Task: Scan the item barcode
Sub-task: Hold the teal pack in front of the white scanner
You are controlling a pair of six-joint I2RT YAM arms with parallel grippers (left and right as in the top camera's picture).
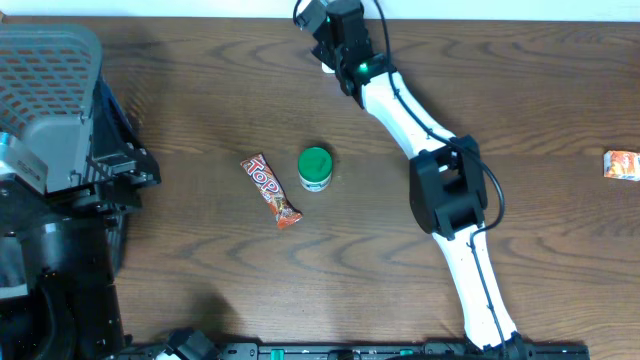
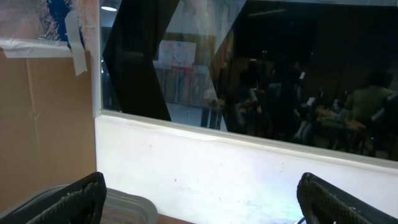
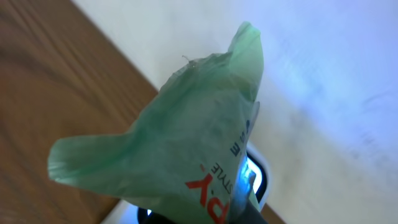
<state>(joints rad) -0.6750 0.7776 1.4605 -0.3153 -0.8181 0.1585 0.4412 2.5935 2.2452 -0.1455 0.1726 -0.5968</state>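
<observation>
The right gripper (image 1: 335, 45), at the top centre of the overhead frame, is clamped on a green plastic packet (image 3: 180, 143) with red lettering. The packet sits just above a glowing scanner (image 3: 256, 180) at the counter's (image 3: 56, 68) far edge. The left gripper (image 2: 202, 196) stands wide open and empty, facing a window (image 2: 249, 68).
</observation>
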